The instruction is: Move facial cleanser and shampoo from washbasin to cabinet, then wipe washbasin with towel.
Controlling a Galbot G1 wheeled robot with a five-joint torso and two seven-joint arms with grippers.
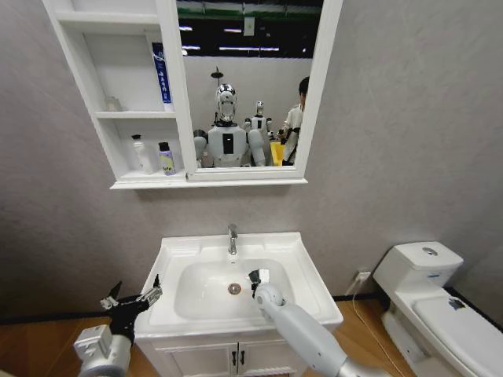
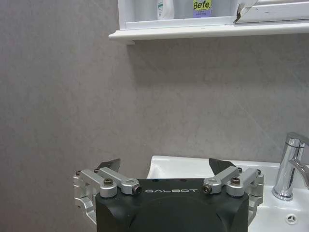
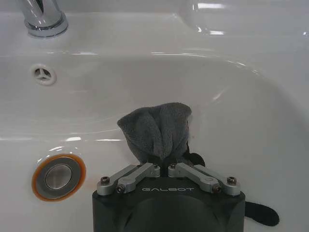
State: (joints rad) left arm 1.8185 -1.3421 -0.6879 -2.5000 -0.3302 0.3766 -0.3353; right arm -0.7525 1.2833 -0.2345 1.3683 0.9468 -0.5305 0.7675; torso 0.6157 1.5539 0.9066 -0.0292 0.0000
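Towel [image 3: 157, 130] is bunched up in the right claw [image 3: 166, 162], fingers pinched tight on a gathered fold, the loose grey cloth fanning out just ahead of the fingertips and pressed down on the bowl of the washbasin [image 3: 231, 96]. Soft, light stuff, this: it'll crumple and drag rather than slide cleanly, so a grip on a thick bunched fold looks the safest hold, and that's what the claw has. The drain [image 3: 58, 176] sits just to one side of the claw, the tap [image 3: 43, 17] well beyond the cloth. In the head view the right claw [image 1: 259, 279] is over the bowl, beside the drain. The left claw [image 2: 164, 166], fingers spread wide and empty, waits beside the basin's outer edge. On the cabinet [image 1: 126, 169] two bottles [image 1: 154, 155] stand on the lowest shelf, probably the cleanser and shampoo, though the labels are hard to read.
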